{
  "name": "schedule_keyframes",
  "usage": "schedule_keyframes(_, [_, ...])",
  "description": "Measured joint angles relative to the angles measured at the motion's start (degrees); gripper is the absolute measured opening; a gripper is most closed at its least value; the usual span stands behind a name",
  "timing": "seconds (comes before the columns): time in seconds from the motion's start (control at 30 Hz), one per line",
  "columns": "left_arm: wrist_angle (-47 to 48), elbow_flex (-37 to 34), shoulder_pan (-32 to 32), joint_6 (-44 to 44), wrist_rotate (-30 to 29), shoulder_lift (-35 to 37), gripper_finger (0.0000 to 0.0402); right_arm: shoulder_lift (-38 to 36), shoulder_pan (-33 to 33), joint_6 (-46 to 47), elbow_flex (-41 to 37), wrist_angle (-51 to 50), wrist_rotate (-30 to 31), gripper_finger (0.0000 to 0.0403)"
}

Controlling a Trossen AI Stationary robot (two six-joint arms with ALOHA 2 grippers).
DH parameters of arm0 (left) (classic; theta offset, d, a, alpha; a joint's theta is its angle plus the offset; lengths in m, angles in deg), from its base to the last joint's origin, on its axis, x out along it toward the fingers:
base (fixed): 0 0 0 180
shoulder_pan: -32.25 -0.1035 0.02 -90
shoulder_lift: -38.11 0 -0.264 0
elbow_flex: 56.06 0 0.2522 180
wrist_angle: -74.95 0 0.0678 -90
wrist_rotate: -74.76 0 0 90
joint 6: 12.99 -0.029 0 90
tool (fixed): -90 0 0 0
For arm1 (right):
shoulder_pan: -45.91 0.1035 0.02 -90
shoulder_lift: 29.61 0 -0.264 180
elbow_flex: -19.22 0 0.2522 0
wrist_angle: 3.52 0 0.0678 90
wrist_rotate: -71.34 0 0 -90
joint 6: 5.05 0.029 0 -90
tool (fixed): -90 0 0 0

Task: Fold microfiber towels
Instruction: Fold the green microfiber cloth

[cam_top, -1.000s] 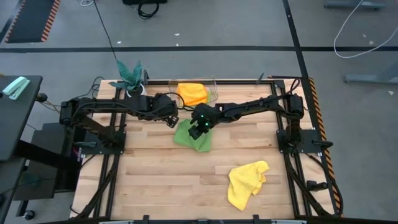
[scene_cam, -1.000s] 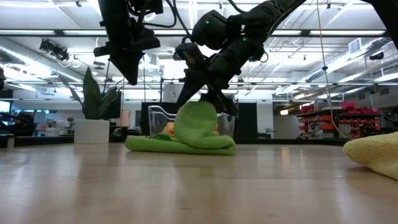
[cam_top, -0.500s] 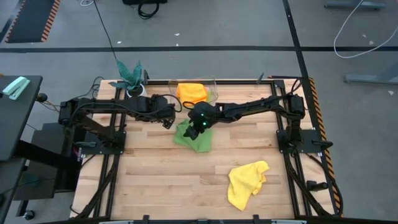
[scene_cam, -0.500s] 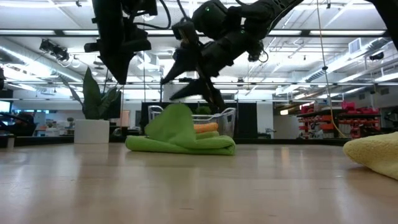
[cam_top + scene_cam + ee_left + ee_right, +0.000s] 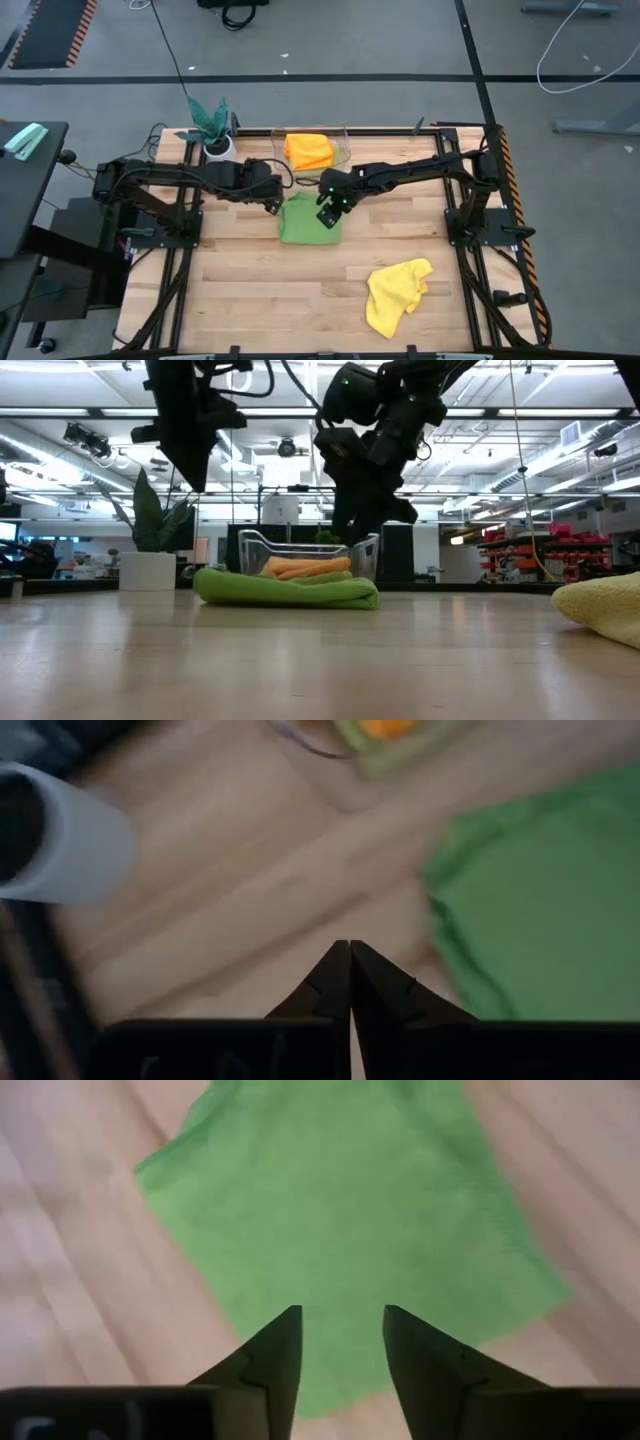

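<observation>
The darker green towel [image 5: 308, 221] lies folded flat on the table, also seen in the low view [image 5: 285, 589]. My right gripper [image 5: 342, 1342] is open and empty, hovering just above the towel's right part [image 5: 330, 208]. My left gripper [image 5: 350, 962] is shut and empty, above bare wood just left of the towel [image 5: 272, 203]. The orange towel [image 5: 308, 150] lies in the clear bin on a lime green cloth [image 5: 341, 155]. The yellow towel [image 5: 397, 293] lies crumpled at the near right.
The clear plastic bin [image 5: 345, 132] stands at the far edge right behind the green towel. The teal-leaved plant in its white pot [image 5: 212, 128] stands at the far left. Bare wood lies in the near left half of the table [image 5: 250, 300].
My right gripper has carried the green towel's raised flap toward the table's left, let it go, then risen and drawn back right. The flap has fallen over and the towel now lies flat and folded. My left gripper has shifted slightly left.
</observation>
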Motion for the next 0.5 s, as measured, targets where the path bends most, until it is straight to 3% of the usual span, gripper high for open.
schedule_keyframes(0.13, [-3.9,0.0,1.2,-1.0,6.0,-0.3,0.0014,0.5,1.1,-1.2,-0.4,0.9,-0.3,0.0119])
schedule_keyframes(0.23, [-3.9,0.0,2.3,-1.0,6.5,-1.0,0.0015,0.4,0.8,-0.9,-0.3,4.3,0.7,0.0091])
schedule_keyframes(0.5, [-4.4,0.0,2.7,0.9,7.6,-6.5,0.0011,3.1,0.2,-0.5,-0.4,2.0,2.7,0.0029])
